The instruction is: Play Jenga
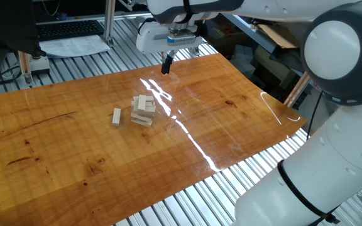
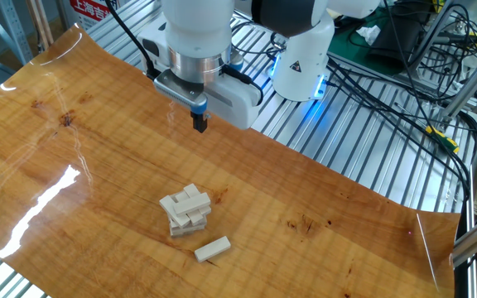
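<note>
Jenga tower (image 1: 143, 110) (image 2: 185, 211): a short stack of pale wooden blocks laid crosswise, standing on the wooden tabletop (image 1: 74, 157) (image 2: 89, 165). It sits toward the middle of the board, somewhat nearer the far edge in one fixed view. The top blocks sit uneven, some overhanging the layers beneath; the stack looks skewed rather than square.

Loose block (image 1: 116, 116) (image 2: 211, 247): one single block lies flat on the tabletop near the tower, apart from it and not touching. In the other fixed view it lies between the tower and the near edge of the board.

Gripper (image 1: 166, 64) (image 2: 199, 122): hangs pointing down high above the middle of the tabletop, well apart from the tower. The dark fingers appear drawn together with no visible gap, and nothing is seen held between them. It touches neither the tower nor the loose block.

Tabletop: glossy wood-grain sheet with strong light glare running across it; one corner (image 1: 288, 113) curls up off the support. It rests on a ribbed metal frame (image 1: 200, 194) (image 2: 338, 141).

Surroundings: the robot base (image 2: 302, 50) stands beyond the board edge, with black cables (image 2: 387, 74) trailing across the frame. A keyboard (image 1: 68, 28) and papers (image 1: 74, 45) lie past the far corner.
</note>
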Available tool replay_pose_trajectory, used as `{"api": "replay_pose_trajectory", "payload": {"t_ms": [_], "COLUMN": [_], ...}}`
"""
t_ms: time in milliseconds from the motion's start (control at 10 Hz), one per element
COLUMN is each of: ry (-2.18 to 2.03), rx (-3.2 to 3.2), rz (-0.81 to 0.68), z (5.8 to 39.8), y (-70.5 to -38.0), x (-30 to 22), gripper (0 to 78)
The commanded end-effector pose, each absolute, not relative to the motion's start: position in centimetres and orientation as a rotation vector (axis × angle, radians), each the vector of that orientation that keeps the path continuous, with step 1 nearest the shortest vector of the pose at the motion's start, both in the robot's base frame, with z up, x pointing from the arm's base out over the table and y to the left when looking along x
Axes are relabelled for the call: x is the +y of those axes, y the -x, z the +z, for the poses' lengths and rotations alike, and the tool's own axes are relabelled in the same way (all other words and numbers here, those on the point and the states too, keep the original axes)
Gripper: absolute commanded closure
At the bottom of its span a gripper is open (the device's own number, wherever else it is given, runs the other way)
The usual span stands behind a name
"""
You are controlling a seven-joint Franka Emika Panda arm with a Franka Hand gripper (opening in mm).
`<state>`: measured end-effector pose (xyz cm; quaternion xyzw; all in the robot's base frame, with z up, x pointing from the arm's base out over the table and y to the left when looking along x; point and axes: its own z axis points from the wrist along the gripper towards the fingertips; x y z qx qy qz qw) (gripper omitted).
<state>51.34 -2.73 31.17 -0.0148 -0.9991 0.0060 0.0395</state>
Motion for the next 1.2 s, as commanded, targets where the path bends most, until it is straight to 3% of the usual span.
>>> {"api": "replay_pose_trajectory", "payload": {"t_ms": [100, 1200], "ry": [0.137, 0.125], "rx": [-3.048, -3.059], "rz": [0.040, 0.082], "z": [27.30, 27.25], "y": [-50.68, -51.51], "x": [-0.91, -0.98], "gripper": [76.4, 76.4]}}
